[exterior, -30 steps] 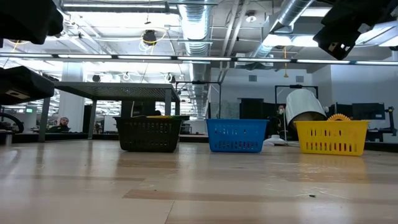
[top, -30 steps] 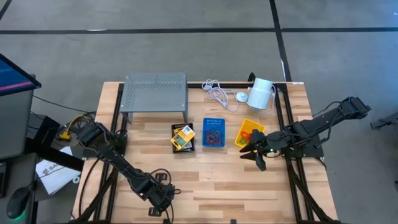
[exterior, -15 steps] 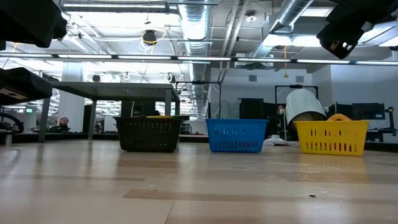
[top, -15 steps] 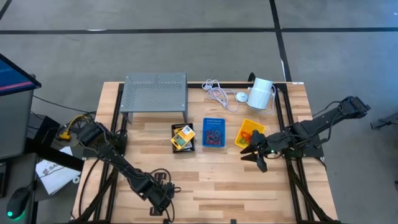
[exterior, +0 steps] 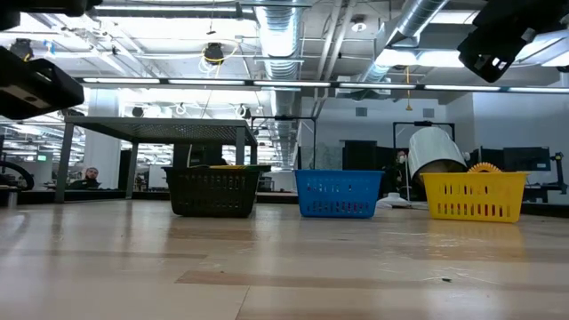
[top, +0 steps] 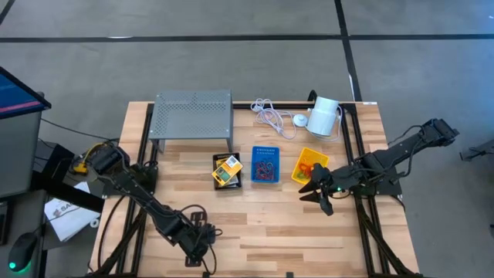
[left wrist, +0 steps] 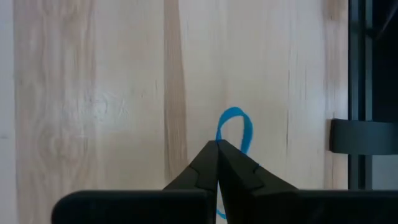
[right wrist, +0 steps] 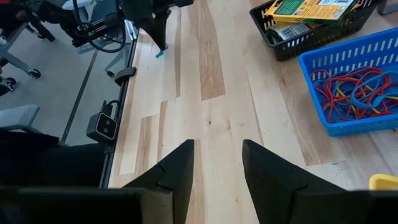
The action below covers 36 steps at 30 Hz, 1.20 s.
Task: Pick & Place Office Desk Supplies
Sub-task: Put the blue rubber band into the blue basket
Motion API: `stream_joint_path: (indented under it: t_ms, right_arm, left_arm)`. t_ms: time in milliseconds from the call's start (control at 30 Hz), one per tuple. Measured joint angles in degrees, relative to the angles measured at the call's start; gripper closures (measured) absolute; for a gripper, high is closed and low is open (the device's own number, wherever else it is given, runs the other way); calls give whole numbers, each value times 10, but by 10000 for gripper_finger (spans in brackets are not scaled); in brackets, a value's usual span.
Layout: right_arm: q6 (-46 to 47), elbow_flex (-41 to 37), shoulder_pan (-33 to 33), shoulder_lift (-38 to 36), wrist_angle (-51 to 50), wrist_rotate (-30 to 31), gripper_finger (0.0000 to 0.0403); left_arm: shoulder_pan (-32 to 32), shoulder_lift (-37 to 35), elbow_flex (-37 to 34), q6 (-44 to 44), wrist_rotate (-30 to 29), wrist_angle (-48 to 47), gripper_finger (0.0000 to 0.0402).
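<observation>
At the near edge of the wooden table, my left gripper is clenched tight on a blue loop, its fingertips pressed together with the thin band pinched between them and curling out past the tips above the boards. From overhead I see that gripper low over the table's front left part, well apart from the bins.

My right gripper hovers over the table's right side, just in front of the yellow bin. Its two fingers stand parted with nothing between them; I look through the gap across bare planks toward the left arm, where the blue loop hangs from its tip.

The three bins sit in a row at mid-table: the black bin holding yellow card packets, the blue bin filled with a tangle of red, orange and blue loops, and the yellow bin on the right with something red and orange inside that I cannot make out. From table height the same row reads black bin, blue bin, yellow bin, all resting flat on the wood.

Behind them stand a grey perforated metal stand, a coiled white cable and a white cylinder device lying near the back right corner.
</observation>
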Motion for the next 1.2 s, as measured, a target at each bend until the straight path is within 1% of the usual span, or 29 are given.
stream_joint_path:
  t_ms: [133, 433, 600, 967, 1100, 1200]
  right_arm:
    - [0, 0, 0, 0, 0, 0, 271]
    - [0, 0, 0, 0, 0, 0, 271]
    - [0, 0, 0, 0, 0, 0, 271]
    - [0, 0, 0, 0, 2, 0, 271]
    - [8, 0, -2, 0, 6, 3, 271]
    - [19, 0, -10, 0, 12, 14, 271]
  left_arm:
    - [0, 0, 0, 0, -2, 0, 401]
    - [0, -2, 1, -9, -30, 0, 401]
    - [0, -33, 1, -18, -82, 0, 401]
    - [8, -165, 2, -8, -244, -19, 401]
    - [45, -195, 2, 42, -267, -18, 401]
    - [94, -200, 2, 107, -266, 7, 401]
